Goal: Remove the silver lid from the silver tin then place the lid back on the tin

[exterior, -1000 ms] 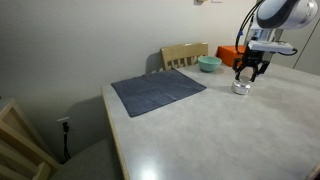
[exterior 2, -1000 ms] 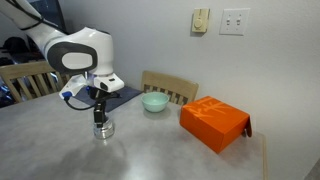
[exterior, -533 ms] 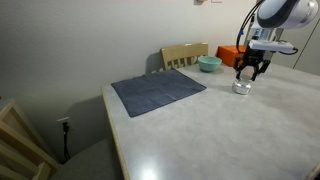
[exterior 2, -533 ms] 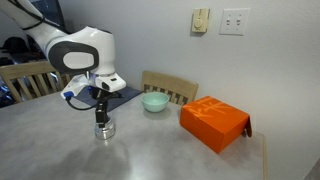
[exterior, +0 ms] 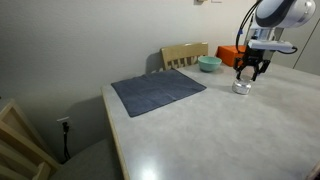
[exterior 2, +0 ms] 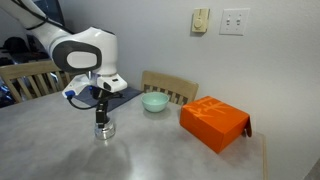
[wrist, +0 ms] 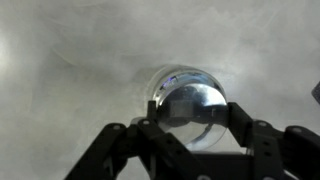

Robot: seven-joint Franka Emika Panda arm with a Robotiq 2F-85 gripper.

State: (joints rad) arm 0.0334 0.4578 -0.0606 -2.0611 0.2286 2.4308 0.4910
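Gripper (wrist: 191,119): it is pinching the silver lid (wrist: 190,95), with the jaws drawn in against opposite sides of its rim and nothing else in its hold.
Silver tin (exterior 2: 103,130): it is sitting upright on the grey table (exterior: 200,130), directly under the gripper and well apart from the teal bowl (exterior 2: 154,101) and the orange box (exterior 2: 214,122).
Lid position: it is lying over the tin's mouth. The wrist view is too blurred to tell whether it is seated or still held just clear.
Done so far: the reach, the grasp, the removal and the lowering back are looking complete.
Left to do: the lid is waiting to be released.
Progress judgement: the task is sitting in its last part, at the end of the placing step.
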